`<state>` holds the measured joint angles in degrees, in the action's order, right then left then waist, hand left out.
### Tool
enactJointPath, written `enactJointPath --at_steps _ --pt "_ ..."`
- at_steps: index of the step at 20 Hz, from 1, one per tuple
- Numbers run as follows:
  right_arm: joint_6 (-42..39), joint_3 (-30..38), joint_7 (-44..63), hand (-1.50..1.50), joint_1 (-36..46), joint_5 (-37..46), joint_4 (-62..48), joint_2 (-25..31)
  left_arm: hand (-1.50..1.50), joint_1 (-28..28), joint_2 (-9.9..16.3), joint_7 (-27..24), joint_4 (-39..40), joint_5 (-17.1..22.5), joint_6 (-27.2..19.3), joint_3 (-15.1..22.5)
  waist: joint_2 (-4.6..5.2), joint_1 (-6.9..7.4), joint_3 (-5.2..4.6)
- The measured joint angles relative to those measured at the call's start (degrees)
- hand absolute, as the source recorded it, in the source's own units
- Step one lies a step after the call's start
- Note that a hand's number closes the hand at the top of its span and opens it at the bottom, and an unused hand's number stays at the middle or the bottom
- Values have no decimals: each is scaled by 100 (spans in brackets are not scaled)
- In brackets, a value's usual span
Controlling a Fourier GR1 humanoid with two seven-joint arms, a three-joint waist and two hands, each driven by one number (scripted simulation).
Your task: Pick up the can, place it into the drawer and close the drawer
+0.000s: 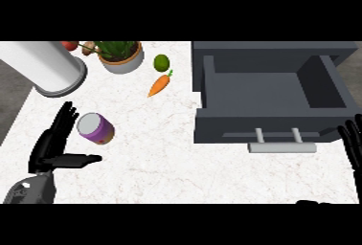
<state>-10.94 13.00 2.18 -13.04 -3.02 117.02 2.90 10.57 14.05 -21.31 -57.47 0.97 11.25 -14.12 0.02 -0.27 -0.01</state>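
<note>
Can (96, 128): purple, upright on the desk (176, 158), just beside the left robot hand (56, 143), whose fingers are spread, likely approaching to grasp. Drawer (272, 93): open, ready to receive it. Right robot hand (351, 143): open, resting at the edge.

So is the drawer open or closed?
Open. The drawer is pulled out from the counter, its bare inside showing, and the handle faces the robot.
</note>
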Motion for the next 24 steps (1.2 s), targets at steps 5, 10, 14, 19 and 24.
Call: enactJointPath --at_steps 5,10,14,19,24 --pt "45 -17 -62 -150 40 69 -44 -46 -150 247 152 -396 756 -60 56 -88 2 -6 1" --pt "29 -49 48 -150 -55 36 168 -28 -150 486 273 -821 1594 -72 118 -200 4 -18 -1" --pt "75 -54 -42 -150 50 92 12 -76 -150 816 303 -1051 2173 -117 54 -222 4 -16 -2" --pt "-16 4 218 -150 -7 -28 278 -35 -150 1038 405 -1264 2627 -92 103 -255 5 -22 -3" --pt "-57 -34 228 -150 -129 -22 417 -68 -150 1262 386 -1404 3000 -119 28 -230 5 -27 -2"
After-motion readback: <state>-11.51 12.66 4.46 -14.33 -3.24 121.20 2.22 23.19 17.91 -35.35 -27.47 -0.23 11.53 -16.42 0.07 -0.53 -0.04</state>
